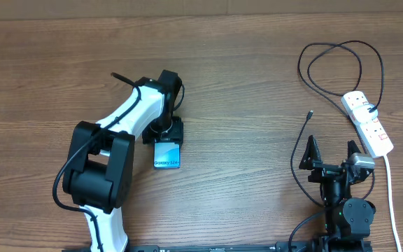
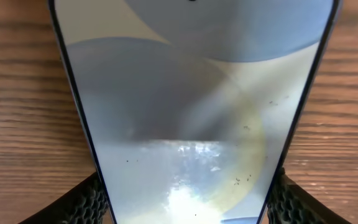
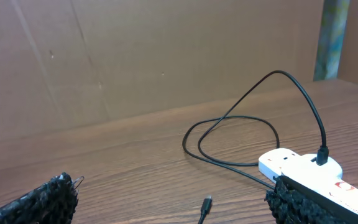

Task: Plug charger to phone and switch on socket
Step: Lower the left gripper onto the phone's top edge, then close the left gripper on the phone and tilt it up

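The left fingers (image 2: 91,200) clamp the phone (image 1: 167,155) by its long edges, left of centre on the desk (image 1: 243,84). The charger plug (image 1: 308,114) lies just ahead of the wide-spread right fingers (image 1: 312,151), its tip pointing away from them and well apart from the phone; the right arm is nearer.

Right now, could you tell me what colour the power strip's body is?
White; the power strip shows best in the overhead view.

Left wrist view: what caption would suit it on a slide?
The left gripper clasps the phone by its edges on the wooden table.
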